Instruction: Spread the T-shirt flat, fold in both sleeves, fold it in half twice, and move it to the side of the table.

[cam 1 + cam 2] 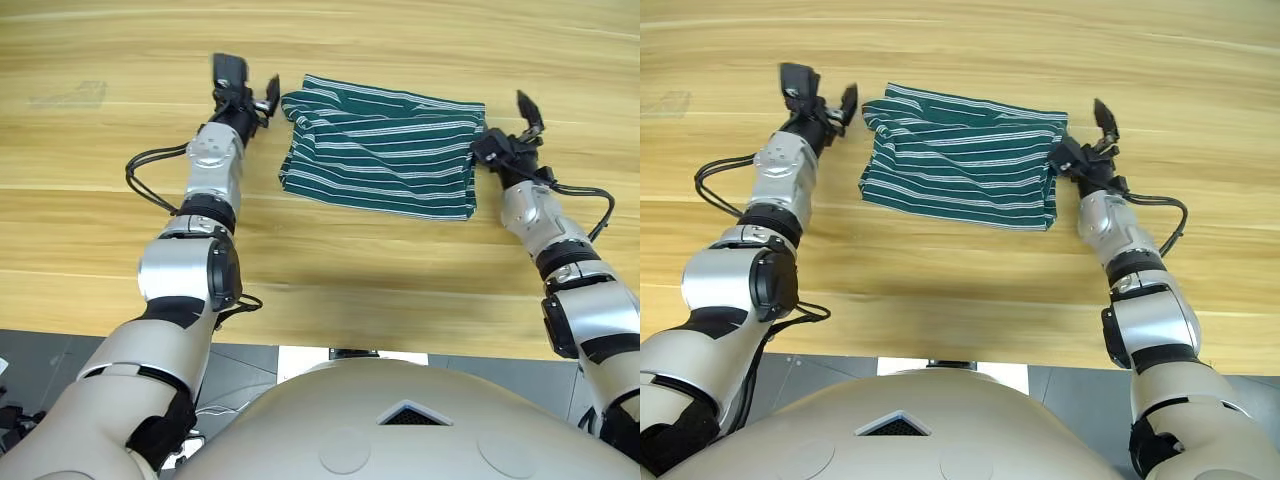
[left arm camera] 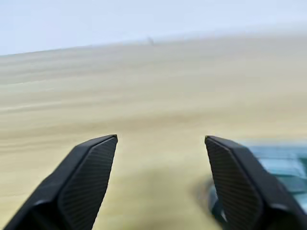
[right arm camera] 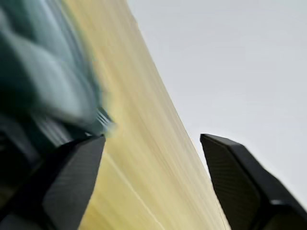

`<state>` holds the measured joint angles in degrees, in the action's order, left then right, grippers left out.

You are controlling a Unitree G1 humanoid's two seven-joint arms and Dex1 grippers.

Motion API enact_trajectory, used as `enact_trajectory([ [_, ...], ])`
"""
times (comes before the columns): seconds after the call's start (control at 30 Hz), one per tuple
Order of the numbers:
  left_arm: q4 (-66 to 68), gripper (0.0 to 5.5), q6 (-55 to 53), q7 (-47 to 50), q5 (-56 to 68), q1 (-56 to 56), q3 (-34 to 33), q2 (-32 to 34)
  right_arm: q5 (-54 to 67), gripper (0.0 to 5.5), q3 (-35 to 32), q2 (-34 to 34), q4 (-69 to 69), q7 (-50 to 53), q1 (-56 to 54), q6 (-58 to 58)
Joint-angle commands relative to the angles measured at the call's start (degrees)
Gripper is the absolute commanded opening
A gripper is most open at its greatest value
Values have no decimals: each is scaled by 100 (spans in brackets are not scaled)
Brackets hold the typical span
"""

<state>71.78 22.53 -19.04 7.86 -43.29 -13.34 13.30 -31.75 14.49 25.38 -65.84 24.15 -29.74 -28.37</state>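
Note:
The T-shirt [image 1: 380,160], dark green with white stripes, lies folded into a thick rectangle on the wooden table [image 1: 400,280]. My left gripper [image 1: 250,82] hovers just beyond the shirt's far left corner, open, with only bare wood between its fingers [image 2: 91,177]. From the left wrist, a corner of the T-shirt [image 2: 283,165] lies beside one finger. My right gripper [image 1: 1082,135] is at the shirt's right edge, open. One of its fingers [image 3: 72,182] hovers by the cloth's edge, and the other points up and away.
Bare wood surrounds the shirt on all sides, with wide free room behind and to both sides. The table's front edge [image 1: 420,348] runs close to my body, and dark floor lies below it. Black cables loop off both forearms.

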Motion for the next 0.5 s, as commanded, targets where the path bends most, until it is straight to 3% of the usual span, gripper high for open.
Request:
enact_trajectory([
  [0.03,-818,335,458,-730,765,719,-601,181,337,384,-356,353,588,134,382,-138],
  [0.17,-2020,335,416,-934,1284,1592,-933,191,756,384,-816,400,2451,-34,1082,-37],
  [0.3,-3692,335,74,-616,1176,2851,-464,-448,1235,384,-643,-10,4684,-1081,1703,535],
  [0.4,-4542,335,-320,-360,1361,3405,-183,-1062,1204,384,-139,-395,4981,-1807,1593,817],
  [0.5,-4817,335,-461,-158,1346,3623,-18,-1461,1248,384,152,-727,4258,-2458,1129,1032],
])
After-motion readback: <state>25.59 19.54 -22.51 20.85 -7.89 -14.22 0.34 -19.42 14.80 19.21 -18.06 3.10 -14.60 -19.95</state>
